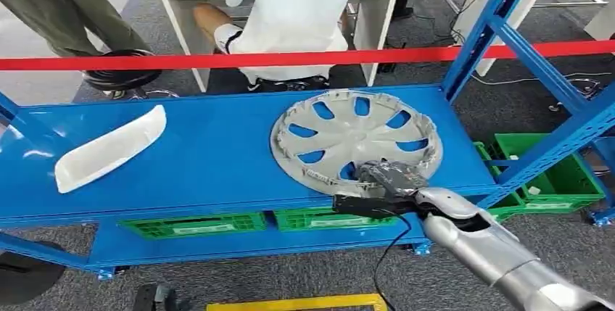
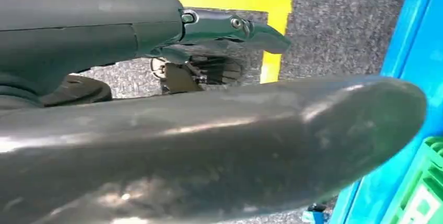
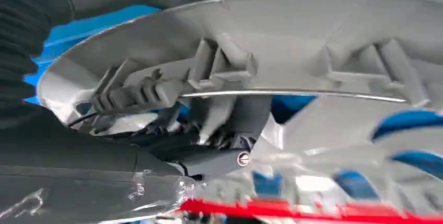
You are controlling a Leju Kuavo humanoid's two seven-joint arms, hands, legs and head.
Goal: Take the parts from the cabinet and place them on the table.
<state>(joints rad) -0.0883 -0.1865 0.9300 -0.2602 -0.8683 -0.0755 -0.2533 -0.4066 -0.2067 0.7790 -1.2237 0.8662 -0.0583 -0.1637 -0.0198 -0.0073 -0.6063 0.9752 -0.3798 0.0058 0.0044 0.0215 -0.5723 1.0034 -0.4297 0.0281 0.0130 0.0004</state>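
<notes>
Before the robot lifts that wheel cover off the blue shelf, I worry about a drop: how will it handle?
The wheel cover looks like thin moulded plastic with cut-out openings, so probably light and a bit flexible. Wide and flat, gripped by the right hand at one rim edge, it may sag or swing. Its thin rim clips could snap if knocked.

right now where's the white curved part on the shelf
In the head view the white curved part lies at the blue shelf's left end, well apart from the hubcap on the right.
</notes>
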